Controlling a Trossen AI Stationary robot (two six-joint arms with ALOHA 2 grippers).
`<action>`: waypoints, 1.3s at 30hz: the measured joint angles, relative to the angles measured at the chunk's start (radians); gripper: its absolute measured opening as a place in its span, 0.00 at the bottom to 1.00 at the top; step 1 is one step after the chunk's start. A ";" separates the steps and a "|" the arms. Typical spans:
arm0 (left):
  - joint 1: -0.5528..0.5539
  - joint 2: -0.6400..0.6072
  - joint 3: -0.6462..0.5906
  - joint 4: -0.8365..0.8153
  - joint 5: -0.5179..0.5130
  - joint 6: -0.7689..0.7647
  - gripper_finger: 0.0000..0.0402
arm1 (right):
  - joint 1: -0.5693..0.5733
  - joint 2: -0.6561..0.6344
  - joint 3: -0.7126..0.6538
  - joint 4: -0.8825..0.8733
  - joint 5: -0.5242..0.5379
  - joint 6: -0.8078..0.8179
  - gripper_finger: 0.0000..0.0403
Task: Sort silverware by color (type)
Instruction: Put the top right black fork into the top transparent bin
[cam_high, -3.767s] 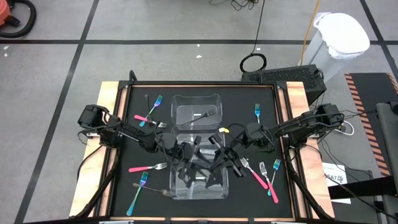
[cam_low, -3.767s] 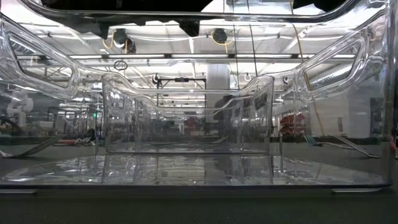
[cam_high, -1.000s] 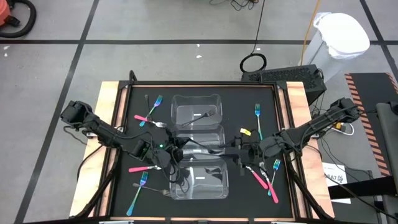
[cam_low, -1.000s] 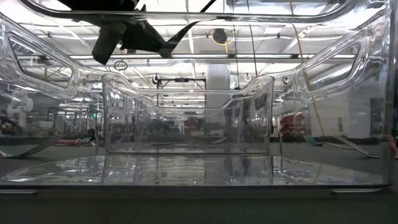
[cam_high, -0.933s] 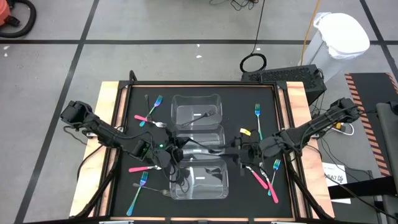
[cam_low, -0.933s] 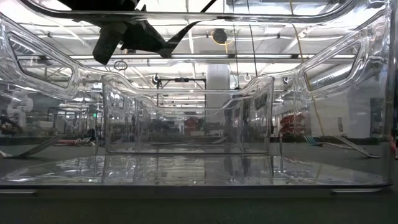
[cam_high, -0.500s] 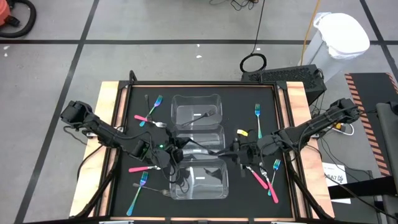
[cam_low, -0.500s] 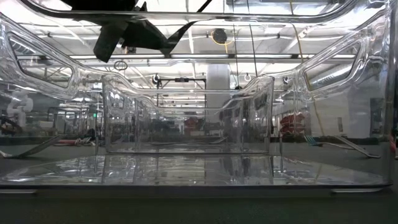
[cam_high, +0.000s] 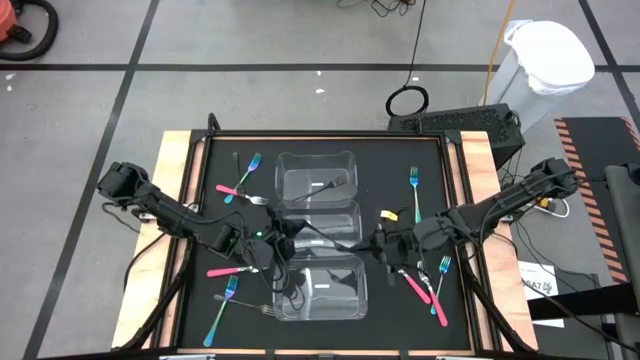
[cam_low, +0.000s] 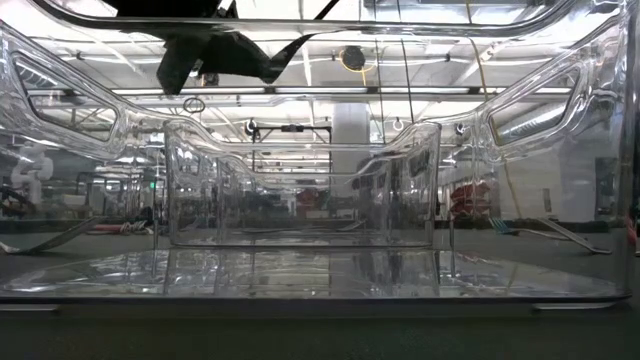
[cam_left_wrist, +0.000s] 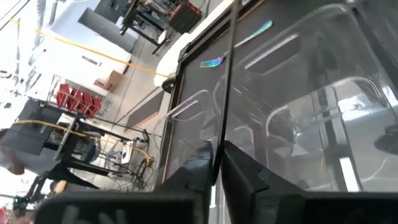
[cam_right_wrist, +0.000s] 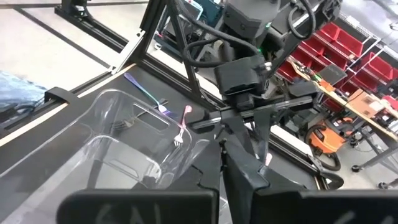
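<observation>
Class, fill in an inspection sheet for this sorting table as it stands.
Surface: black mat, wooden edges.
Job's things: pink forks and teal forks loose on the mat; a grey fork in the end container; held fork above the middle container.
Clutter: nothing seen.
Tools: right tool shut on the held fork; left tool at its other end.
Cables: black loop on the floor.
Surroundings: white bin, grey floor.
</observation>
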 joint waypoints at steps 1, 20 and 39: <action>-0.003 0.000 0.000 0.005 -0.002 0.000 0.13 | 0.000 0.000 0.000 0.000 0.000 -0.009 0.01; -0.171 -0.047 0.000 0.146 -0.036 0.124 0.42 | 0.075 -0.020 0.001 0.054 -0.178 -0.127 0.00; -0.233 -0.098 0.000 0.210 0.170 0.170 0.28 | 0.088 -0.020 0.001 0.116 -0.369 -0.205 0.00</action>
